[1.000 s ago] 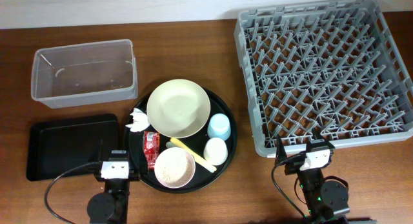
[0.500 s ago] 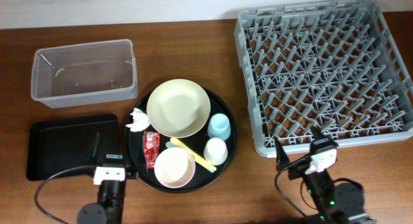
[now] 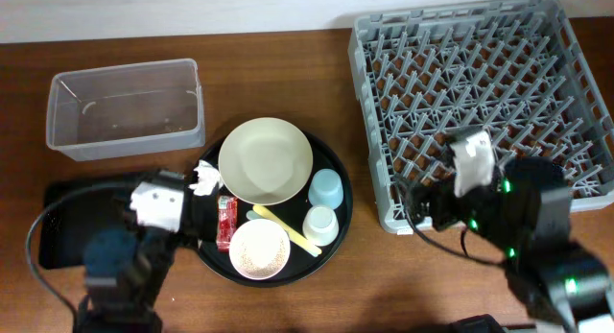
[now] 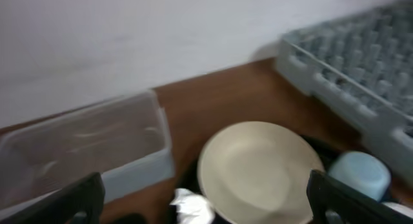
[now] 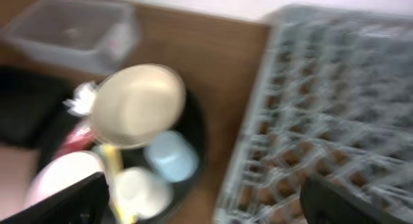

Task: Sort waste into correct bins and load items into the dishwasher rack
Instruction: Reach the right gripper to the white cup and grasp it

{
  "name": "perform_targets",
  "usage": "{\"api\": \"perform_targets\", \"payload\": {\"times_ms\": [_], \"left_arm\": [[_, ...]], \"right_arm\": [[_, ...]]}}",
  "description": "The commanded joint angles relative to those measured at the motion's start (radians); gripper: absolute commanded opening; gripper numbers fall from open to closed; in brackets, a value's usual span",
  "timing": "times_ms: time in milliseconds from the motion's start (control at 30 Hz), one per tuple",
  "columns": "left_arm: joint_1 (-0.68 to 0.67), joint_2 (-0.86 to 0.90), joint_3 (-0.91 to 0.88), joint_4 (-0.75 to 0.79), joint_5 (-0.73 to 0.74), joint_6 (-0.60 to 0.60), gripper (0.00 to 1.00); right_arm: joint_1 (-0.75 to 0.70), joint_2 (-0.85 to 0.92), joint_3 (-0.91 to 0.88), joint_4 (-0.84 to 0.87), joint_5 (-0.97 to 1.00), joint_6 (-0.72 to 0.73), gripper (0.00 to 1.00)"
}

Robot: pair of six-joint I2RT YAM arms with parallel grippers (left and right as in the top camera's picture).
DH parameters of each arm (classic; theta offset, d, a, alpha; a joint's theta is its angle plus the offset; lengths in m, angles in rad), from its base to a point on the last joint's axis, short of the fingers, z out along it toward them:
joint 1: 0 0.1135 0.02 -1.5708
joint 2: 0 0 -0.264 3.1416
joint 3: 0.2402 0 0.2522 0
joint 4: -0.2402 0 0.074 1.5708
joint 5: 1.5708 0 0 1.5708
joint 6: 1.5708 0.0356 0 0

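Brown wooden table (image 3: 288,74) carries everything, with a pale wall (image 4: 129,30) behind it. Both arms have swung up and forward from the near edge, where they sat a second ago. The left tool (image 4: 206,208) now hangs over the right end of the black tray (image 3: 62,199), close to the tissue (image 3: 204,177). Its fingers stand wide apart at the lower corners of the left wrist view, with nothing between them. The right tool (image 5: 206,201) has come over the near edge of the rack (image 3: 480,74), likewise spread wide and holding nothing. Nothing else has shifted. The clear tub (image 3: 125,107) sits behind the black tray. On the round tray (image 3: 342,218) lie the plate (image 3: 266,160), the blue cup (image 3: 326,187) just right of it and the white cup (image 3: 319,223) in front of that. The bowl (image 3: 286,249) of rice (image 3: 257,250) sits at the near side. The yellow utensil (image 3: 288,229) lies slantwise between the bowl and the white cup. The red sachet (image 3: 226,221) lies just left of the bowl, and the tissue sits at the round tray's left rim, just beside the plate.
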Motion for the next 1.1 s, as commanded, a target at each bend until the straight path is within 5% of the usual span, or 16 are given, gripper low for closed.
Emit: {"api": "perform_targets", "payload": {"times_ms": [0,233,567,733,933,1067], "left_arm": [[0.003,0.129,0.074,-0.012,0.172,0.009,1.0],[0.003,0.172,0.083,-0.032,0.192,-0.014,1.0],[0.003,0.214,0.201,-0.216,-0.279,-0.22,1.0],[0.003,0.265,0.214,-0.253,-0.29,-0.292,0.99],[0.003,0.331,0.214,-0.247,-0.29,-0.292,1.0],[0.003,0.364,0.214,-0.248,-0.29,-0.292,1.0]], "right_arm": [[-0.007,0.103,0.082,-0.016,-0.267,-0.006,0.98],[0.001,0.253,0.084,0.012,-0.378,0.062,0.98],[0.433,0.489,0.084,0.022,0.199,0.313,0.98],[0.519,0.578,0.084,0.053,0.179,0.335,0.98],[0.518,0.723,0.084,0.058,0.213,0.569,0.98],[0.519,0.77,0.084,0.056,0.23,0.597,0.98]]}}
